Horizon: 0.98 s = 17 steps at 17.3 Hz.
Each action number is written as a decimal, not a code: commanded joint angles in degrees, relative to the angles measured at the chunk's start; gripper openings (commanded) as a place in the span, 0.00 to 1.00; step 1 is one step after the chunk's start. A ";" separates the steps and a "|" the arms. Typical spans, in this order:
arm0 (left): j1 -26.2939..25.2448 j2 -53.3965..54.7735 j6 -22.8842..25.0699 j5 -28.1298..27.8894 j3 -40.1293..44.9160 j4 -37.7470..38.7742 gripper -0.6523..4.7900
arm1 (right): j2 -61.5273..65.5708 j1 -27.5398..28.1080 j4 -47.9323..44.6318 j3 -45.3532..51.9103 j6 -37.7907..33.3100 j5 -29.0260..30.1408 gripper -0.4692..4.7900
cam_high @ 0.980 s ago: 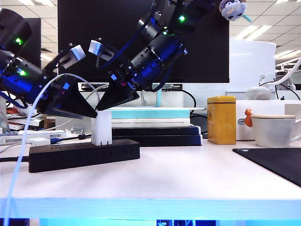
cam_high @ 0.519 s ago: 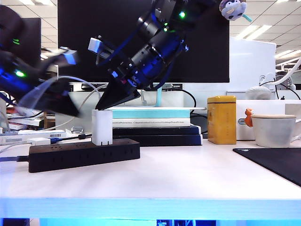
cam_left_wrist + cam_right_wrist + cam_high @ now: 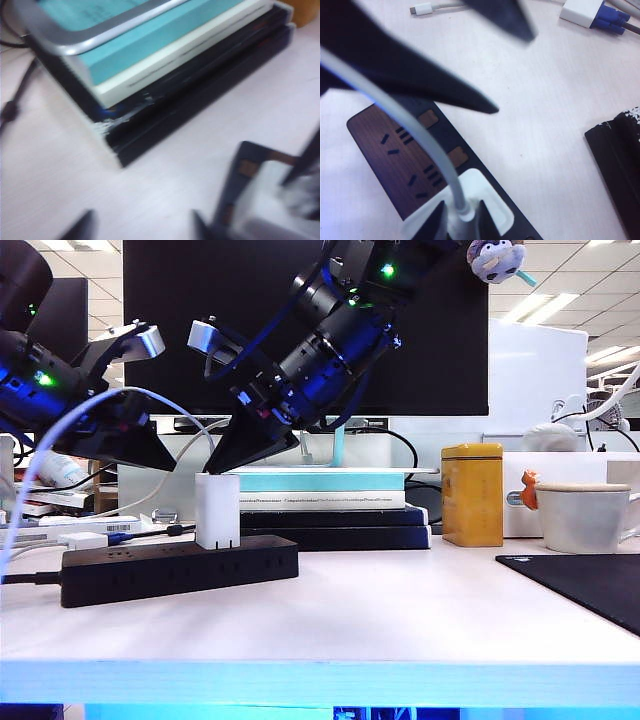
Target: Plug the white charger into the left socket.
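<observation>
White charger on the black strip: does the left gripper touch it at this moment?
Apart. The exterior view shows background between the left gripper, up-left, and the white charger; the right gripper hangs just above it.

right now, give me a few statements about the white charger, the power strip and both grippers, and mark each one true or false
1. The glossy white block charger stands upright on the long matte-black power strip. True.
2. The left gripper grips the charger. False: it hangs off to the charger's side in the exterior view, jaws apart and empty.
3. The right gripper is at the charger's top, a fingertip on either side of the thin white cable. True.
4. The yellow metal tin lies on its side on the strip. False: it stands upright on the pale table, beside the stack of books.
</observation>
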State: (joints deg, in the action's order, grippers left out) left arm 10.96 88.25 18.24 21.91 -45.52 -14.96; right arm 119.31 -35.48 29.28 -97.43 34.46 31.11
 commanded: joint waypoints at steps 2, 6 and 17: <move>-0.02 -0.28 1.11 -12.20 -0.24 -0.28 0.43 | 2.03 -0.63 10.86 2.08 -0.61 -1.46 0.24; -0.02 -0.28 6.29 -22.99 -0.24 0.24 0.32 | 2.03 -0.63 10.86 2.08 -0.61 -1.44 0.24; -0.04 -0.42 -1.36 0.22 -3.52 -0.55 0.11 | -0.96 -0.55 6.75 2.03 -0.61 -1.64 0.57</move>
State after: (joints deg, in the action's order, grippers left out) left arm 10.94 88.18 17.08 21.87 -48.51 -15.05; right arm 117.64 -36.01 29.91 -96.33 34.37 31.09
